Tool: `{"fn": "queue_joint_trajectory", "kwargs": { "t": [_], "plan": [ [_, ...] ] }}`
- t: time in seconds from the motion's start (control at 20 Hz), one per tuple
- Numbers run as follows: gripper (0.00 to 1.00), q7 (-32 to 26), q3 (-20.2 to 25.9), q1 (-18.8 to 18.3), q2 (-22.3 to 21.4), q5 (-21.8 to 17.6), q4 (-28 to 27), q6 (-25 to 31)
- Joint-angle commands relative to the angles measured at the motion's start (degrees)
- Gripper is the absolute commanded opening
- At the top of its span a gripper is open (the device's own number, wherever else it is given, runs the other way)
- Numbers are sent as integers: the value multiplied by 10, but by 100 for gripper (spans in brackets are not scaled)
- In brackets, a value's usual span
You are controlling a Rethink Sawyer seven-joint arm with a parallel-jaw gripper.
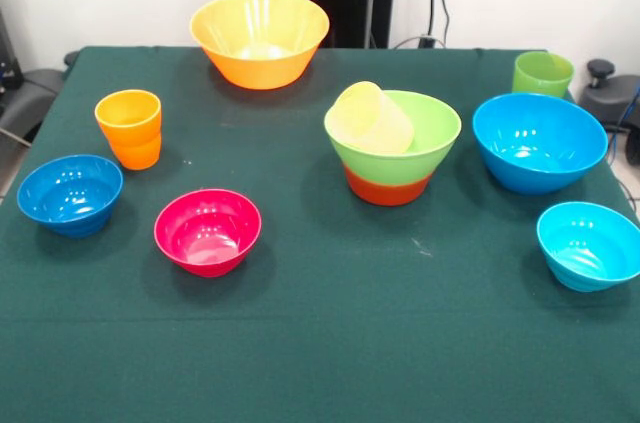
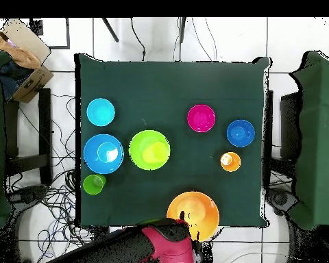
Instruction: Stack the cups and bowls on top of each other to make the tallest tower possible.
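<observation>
The tower stands right of centre: a light green bowl [image 1: 432,135] [image 2: 138,141] nested in an orange-red bowl [image 1: 388,187], with the pale yellow cup [image 1: 372,118] [image 2: 155,152] lying tilted inside it. Loose on the cloth are a big yellow-orange bowl [image 1: 260,38] [image 2: 193,214], a magenta bowl [image 1: 208,231] [image 2: 201,118], a small dark blue bowl [image 1: 70,193] [image 2: 240,133], a big blue bowl [image 1: 540,141] [image 2: 103,153], a small cyan bowl [image 1: 590,243] [image 2: 101,111], an orange cup [image 1: 129,128] [image 2: 230,161] and a light green cup [image 1: 543,73] [image 2: 94,184]. My red arm [image 2: 168,245] shows, drawn back; the gripper is above the big yellow-orange bowl.
A dark green cloth [image 1: 320,343] covers the table. Cables run over the floor at the left of the overhead view, and a cardboard box [image 2: 23,51] sits at its top left. Other tables with green cloths flank the table on both sides.
</observation>
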Motion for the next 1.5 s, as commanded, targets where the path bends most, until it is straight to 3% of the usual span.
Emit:
{"fn": "queue_joint_trajectory", "kwargs": {
  "t": [0.05,0.25,0.45,0.55,0.8,1.1,1.5],
  "plan": [
    [100,-68,104,-50,13,102,-2,38],
    [100,-80,106,-56,21,119,3,25],
    [100,-112,97,-53,34,166,11,11],
    [100,-106,99,-53,37,165,11,10],
    [100,-53,116,-44,37,127,1,29],
    [100,91,152,-3,35,5,-19,70],
    [100,129,191,6,40,-31,-29,98]
  ]
}}
